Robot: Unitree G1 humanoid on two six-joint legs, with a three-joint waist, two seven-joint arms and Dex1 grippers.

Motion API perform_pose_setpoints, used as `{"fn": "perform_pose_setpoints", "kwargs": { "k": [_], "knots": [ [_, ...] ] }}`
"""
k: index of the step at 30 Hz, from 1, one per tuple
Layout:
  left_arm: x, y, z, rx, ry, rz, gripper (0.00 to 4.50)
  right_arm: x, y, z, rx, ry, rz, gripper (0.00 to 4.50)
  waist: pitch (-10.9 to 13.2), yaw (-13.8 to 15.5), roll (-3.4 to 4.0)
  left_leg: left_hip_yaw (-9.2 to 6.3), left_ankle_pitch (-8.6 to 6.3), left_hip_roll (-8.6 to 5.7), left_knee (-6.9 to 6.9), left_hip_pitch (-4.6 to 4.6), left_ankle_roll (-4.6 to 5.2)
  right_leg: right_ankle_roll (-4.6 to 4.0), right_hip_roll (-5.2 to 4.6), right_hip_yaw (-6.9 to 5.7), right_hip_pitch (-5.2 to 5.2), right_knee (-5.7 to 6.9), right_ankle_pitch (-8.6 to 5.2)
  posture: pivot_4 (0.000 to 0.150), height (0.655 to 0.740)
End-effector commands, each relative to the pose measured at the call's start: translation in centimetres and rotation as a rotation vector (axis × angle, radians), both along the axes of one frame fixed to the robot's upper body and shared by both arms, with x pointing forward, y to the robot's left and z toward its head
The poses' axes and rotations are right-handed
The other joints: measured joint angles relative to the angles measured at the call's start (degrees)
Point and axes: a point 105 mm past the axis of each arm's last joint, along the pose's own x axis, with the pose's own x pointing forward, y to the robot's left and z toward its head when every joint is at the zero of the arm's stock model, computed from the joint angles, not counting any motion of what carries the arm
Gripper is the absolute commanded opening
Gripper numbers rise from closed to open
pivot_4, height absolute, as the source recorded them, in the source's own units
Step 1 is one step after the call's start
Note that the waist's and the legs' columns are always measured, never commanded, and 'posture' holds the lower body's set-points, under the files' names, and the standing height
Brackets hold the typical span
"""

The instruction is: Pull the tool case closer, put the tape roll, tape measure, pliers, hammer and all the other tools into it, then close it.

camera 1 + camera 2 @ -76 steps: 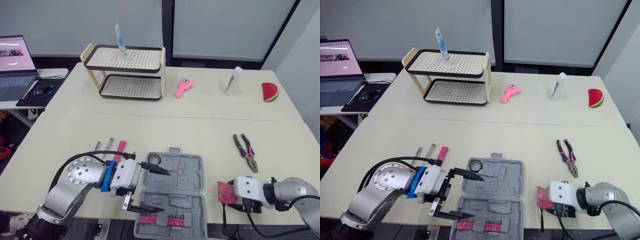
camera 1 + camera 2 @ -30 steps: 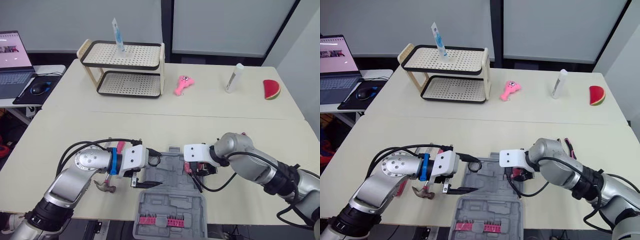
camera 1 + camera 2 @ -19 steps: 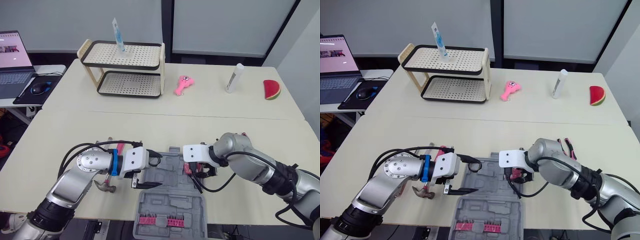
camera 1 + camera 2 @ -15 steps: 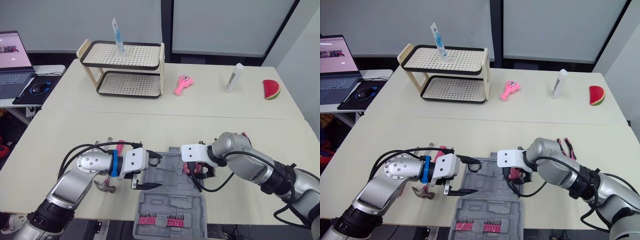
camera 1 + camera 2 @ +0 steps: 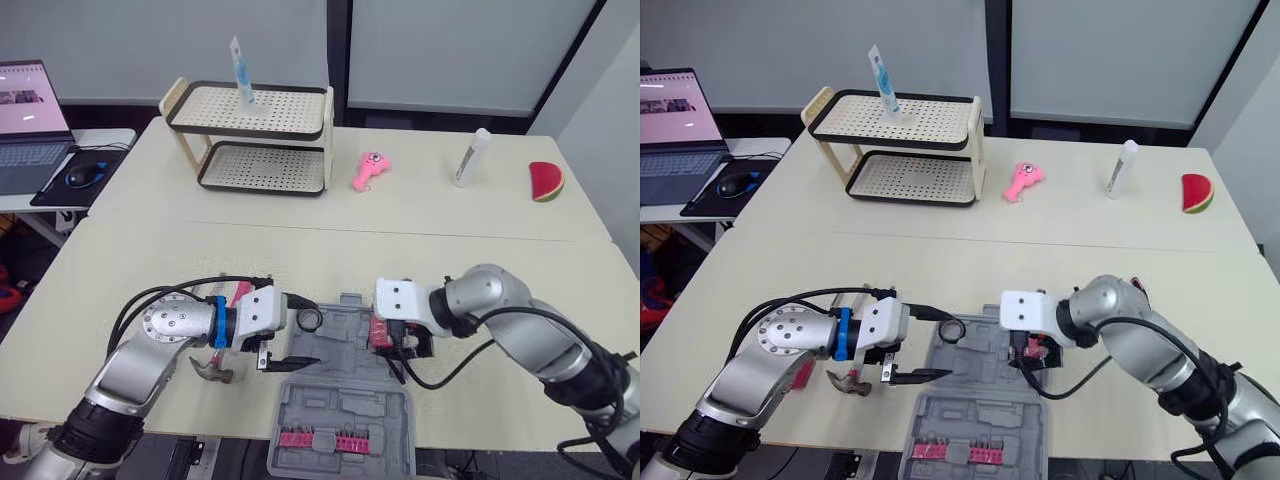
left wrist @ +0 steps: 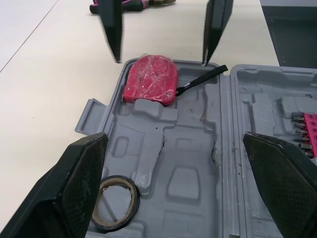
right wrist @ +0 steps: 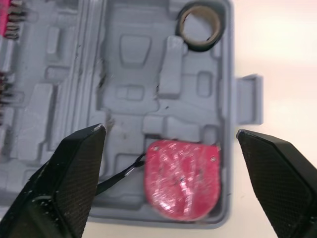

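Note:
The grey tool case lies open at the table's front edge. A black tape roll sits in its far left corner. The red tape measure lies in a recess at the case's far right, strap trailing. My right gripper hangs open just above it, fingers either side. My left gripper is open at the case's left edge, beside the tape roll. The hammer lies under my left forearm, with a pink-handled tool behind it. The pliers peek out behind my right arm.
Pink bits sit in the case's near half. A two-tier rack, a pink toy, a white bottle and a watermelon slice stand at the far side. A laptop sits on a side desk at left.
My right arm has carried the tape measure from the table's front right over to the case, where it now lies. My left gripper has stayed open by the tape roll.

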Motion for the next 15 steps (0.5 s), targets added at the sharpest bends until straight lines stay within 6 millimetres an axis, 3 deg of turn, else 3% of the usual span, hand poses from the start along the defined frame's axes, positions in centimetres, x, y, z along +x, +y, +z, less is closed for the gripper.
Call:
{"fn": "perform_pose_setpoints", "kwargs": {
  "k": [1,3,11,15],
  "knots": [
    [0.1,0.0,1.2,-0.021,-0.024,-0.017,4.50,0.1,0.3,1.0,0.056,-0.058,0.020,3.22,0.00,-0.16,0.00,0.00,0.00,0.00,0.07,0.00,0.00,0.01,0.01,0.01,0.00,0.06,0.00,0.150,0.7350],
    [0.1,-0.1,1.3,-0.026,-0.023,-0.019,4.50,0.3,0.4,0.8,0.070,-0.063,0.010,2.62,0.01,-0.20,0.01,0.00,0.00,0.01,0.17,0.01,0.00,0.02,0.05,0.05,-0.01,0.15,0.00,0.150,0.7350],
    [-0.2,-0.2,1.4,-0.037,-0.017,-0.032,4.50,1.0,0.0,-0.1,0.111,-0.079,-0.033,1.09,0.01,-0.03,0.02,-0.02,0.00,0.02,0.21,0.00,0.00,0.03,0.07,0.08,-0.01,0.17,0.01,0.150,0.7350],
    [-0.2,-0.2,1.4,-0.037,-0.019,-0.038,4.50,1.5,-0.6,-0.5,0.141,-0.101,-0.038,1.09,0.01,-0.04,0.02,-0.01,0.00,0.02,0.19,-0.01,0.00,0.03,0.07,0.08,-0.02,0.17,0.01,0.150,0.7350]
  ]
}}
